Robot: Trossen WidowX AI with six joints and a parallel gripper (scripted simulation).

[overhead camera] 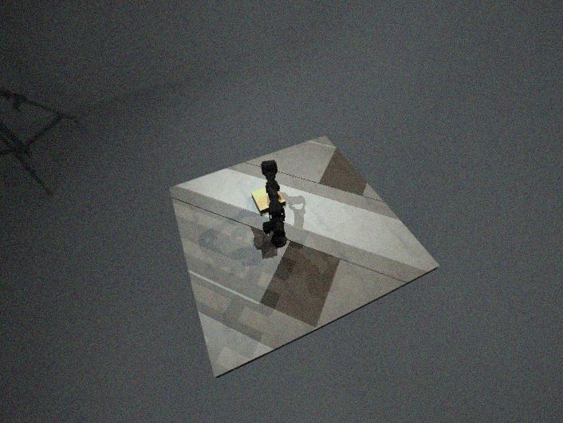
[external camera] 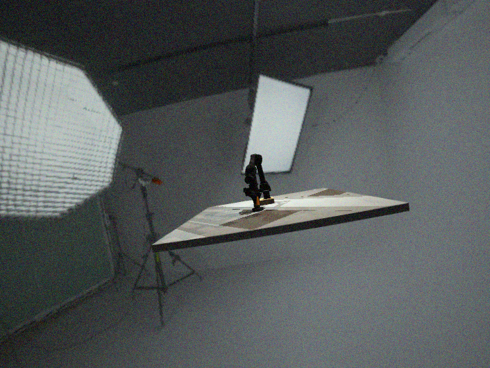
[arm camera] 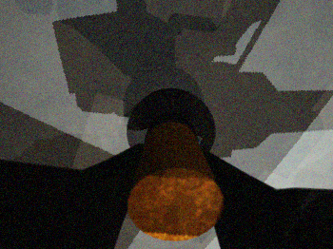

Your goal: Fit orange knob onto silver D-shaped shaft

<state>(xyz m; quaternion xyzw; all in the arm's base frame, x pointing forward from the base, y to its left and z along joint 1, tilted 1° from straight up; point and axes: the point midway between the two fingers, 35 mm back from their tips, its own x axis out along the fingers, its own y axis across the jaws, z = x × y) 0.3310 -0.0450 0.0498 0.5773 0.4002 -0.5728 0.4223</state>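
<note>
On the tilted-looking tabletop [overhead camera: 364,236] [external camera: 336,215] [arm camera: 295,41], patterned in pale, tan and brown patches: one black jointed arm [overhead camera: 273,200] [external camera: 250,171], bent high at its elbow, its working end pointing down. Item, one yellow block [overhead camera: 260,200] [external camera: 268,201], flat and squarish, at the foot of the arm, partly covered by it from above. Item, one pincer [overhead camera: 277,227] [external camera: 257,200] [arm camera: 171,152], black, closed around the orange knob, a finger to either side. Item, one orange knob [external camera: 257,201] [arm camera: 175,207], rounded at the top, upright between those fingers and directly above the round pedestal; hidden beneath the arm in the top view. Item, one round pedestal [overhead camera: 278,245] [external camera: 257,209] [arm camera: 171,100], very dark, low, its rim showing past the far side of the knob in the wrist view. Silver shaft: hidden from view; whether the knob's flat lines up, or its underside meets the pedestal, I cannot tell. Shadows of the arm lie across the surface nearby. Around the room: one large gridded lamp [external camera: 59,130], many-sided and bright; one glowing rectangular panel [external camera: 279,126] behind the arm; one spindly tripod [external camera: 149,215], with an orange piece [external camera: 157,181] near its head.
</note>
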